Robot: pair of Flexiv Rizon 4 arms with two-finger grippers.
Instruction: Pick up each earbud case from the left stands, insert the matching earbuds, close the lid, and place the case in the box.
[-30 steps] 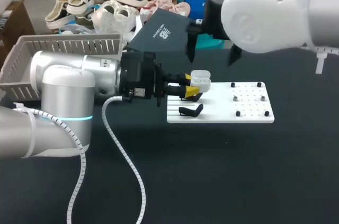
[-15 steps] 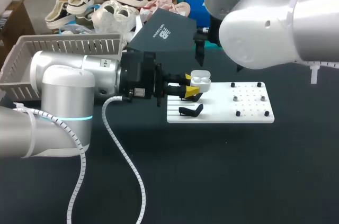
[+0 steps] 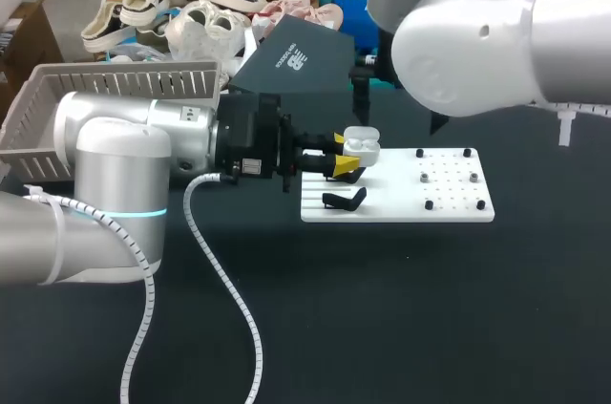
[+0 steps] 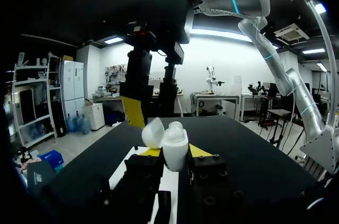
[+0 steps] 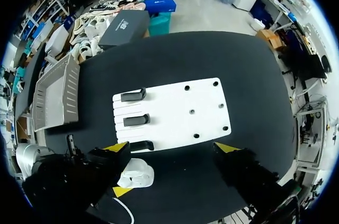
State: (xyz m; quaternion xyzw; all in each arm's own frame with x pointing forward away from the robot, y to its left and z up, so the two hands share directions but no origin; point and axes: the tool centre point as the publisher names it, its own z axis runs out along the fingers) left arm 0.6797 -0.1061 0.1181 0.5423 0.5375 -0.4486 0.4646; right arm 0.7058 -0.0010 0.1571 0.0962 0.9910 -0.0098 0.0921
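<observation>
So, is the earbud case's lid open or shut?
Open: in the left wrist view the case shows its lid hinged back.

Head view: high, behind, looking down on the counter (image 3: 401,308). Left wrist: low, level, close. Right wrist: overhead, facing down. All share the earbud case (image 3: 361,143).

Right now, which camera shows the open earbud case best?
The left wrist view: the earbud case sits close, lid raised, held by the left gripper. The head view shows it small; the right wrist view shows it from above.
</observation>
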